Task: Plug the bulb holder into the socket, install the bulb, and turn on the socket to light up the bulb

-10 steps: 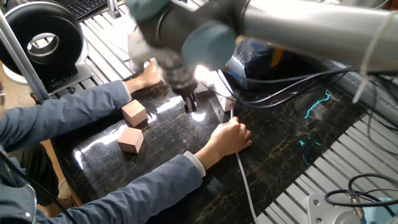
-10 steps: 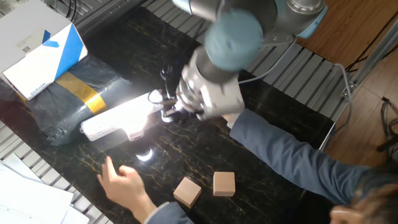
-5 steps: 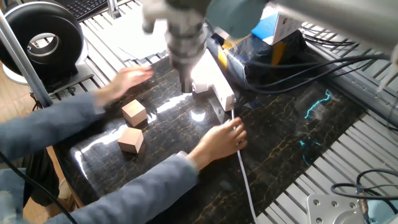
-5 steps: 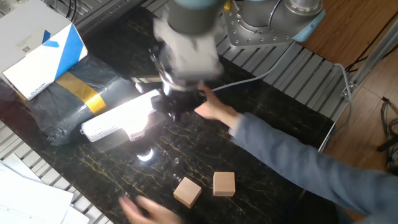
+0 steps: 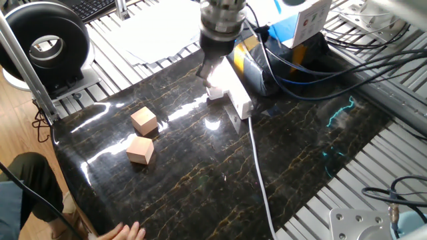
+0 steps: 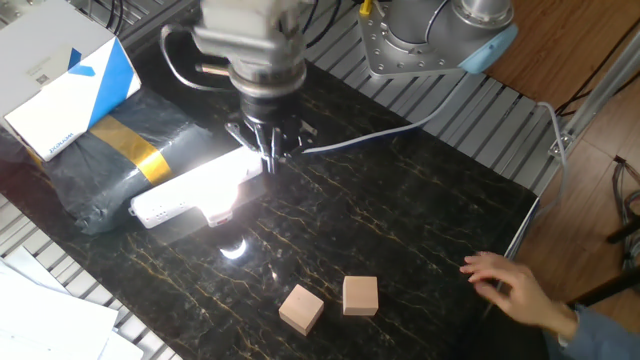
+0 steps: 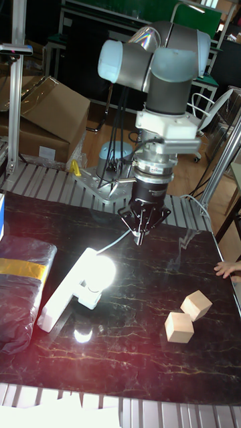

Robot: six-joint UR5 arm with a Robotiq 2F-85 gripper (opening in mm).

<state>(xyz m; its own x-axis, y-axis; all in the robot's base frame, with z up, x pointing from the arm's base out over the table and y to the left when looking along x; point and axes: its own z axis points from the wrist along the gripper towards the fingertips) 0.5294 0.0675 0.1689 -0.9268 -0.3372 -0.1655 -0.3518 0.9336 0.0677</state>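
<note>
In the tall fixed view, the long narrow white power strip lay on the dark marbled surface, long axis running from lower left up towards the arm. On its upper end the small white bulb glowed, hiding the bulb holder in glare. The two-finger gripper hung upright just right of and above that lit end, fingers pointing straight down, drawn close together and holding nothing, judging by the narrow tip

Socket on table w/ bulb on top, wrapped box beside (touching?), two blocks apart.
</note>
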